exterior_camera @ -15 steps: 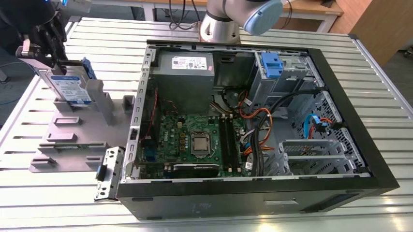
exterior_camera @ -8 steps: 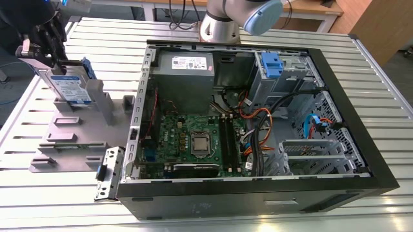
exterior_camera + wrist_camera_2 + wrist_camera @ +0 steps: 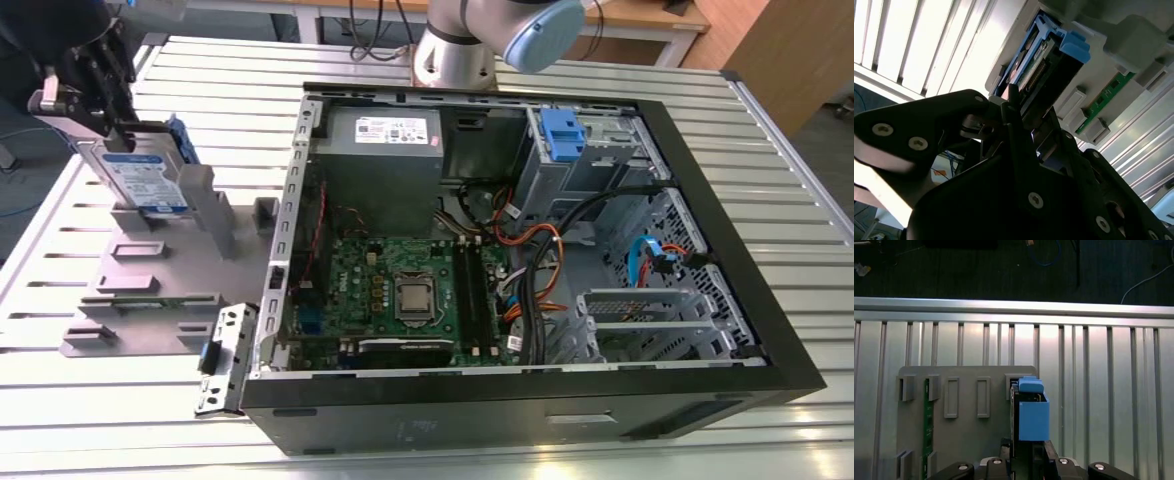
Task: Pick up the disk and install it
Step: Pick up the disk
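silver disk (image 3: 144, 180), white-and-blue label, upright in grey stand (image 3: 200, 205); gripper (image 3: 1027, 445) clamped on it.

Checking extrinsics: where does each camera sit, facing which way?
Exterior view: high, looking down on open computer case, grey stand, disk; arm and gripper show.
First wrist view: above the stand, facing down on the disk; gripper shows.
Second wrist view: behind the gripper, facing the disk's connector edge.
All share disk, stand, gripper.
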Robot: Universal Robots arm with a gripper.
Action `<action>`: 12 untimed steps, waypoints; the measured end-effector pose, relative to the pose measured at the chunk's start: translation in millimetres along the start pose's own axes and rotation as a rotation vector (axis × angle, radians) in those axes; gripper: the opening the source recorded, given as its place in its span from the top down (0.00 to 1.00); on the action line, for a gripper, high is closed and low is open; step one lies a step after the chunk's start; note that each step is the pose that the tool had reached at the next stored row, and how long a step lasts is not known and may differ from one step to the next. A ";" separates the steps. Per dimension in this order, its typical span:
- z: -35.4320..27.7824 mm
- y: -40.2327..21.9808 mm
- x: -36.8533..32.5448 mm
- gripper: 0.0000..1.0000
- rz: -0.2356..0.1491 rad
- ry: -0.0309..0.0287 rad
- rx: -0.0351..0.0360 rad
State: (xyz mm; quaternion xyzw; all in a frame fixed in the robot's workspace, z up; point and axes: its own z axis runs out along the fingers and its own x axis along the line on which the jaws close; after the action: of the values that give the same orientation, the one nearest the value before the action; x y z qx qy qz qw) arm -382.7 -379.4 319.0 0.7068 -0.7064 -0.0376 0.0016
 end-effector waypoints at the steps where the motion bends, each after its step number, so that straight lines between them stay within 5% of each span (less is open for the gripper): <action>1: -1.7 0.1 -0.1 0.65 0.000 0.0010 -0.0001; 3: -1.7 0.1 -0.2 0.65 0.001 0.0077 0.0005; 6: -1.9 0.1 -0.2 0.65 0.002 0.0328 0.0002; 12: -1.9 0.1 -0.1 0.65 0.006 0.0343 0.0001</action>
State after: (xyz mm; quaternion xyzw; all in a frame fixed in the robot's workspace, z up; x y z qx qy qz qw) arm -382.7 -379.4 320.9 0.7051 -0.7085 -0.0254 0.0138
